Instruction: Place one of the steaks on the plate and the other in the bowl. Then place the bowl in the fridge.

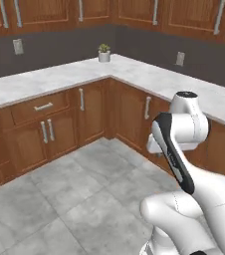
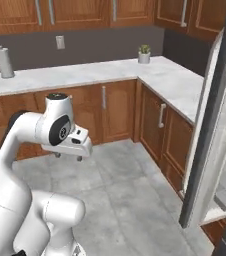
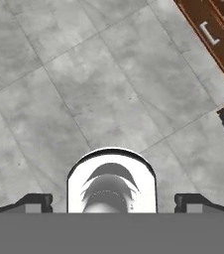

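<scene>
Hanging over bare floor tiles, the hand has its jaws spread wide and holds nothing. Beside it the fridge stands open. Steaks, plate and bowl unsighted; judging by that, finding them comes next

Pretty even, flat lighting everywhere, no clear source. Barely any shadows on the floor, no glare on the counter. Low-res and a bit soft, edges slightly jaggy, no distortion.
</scene>
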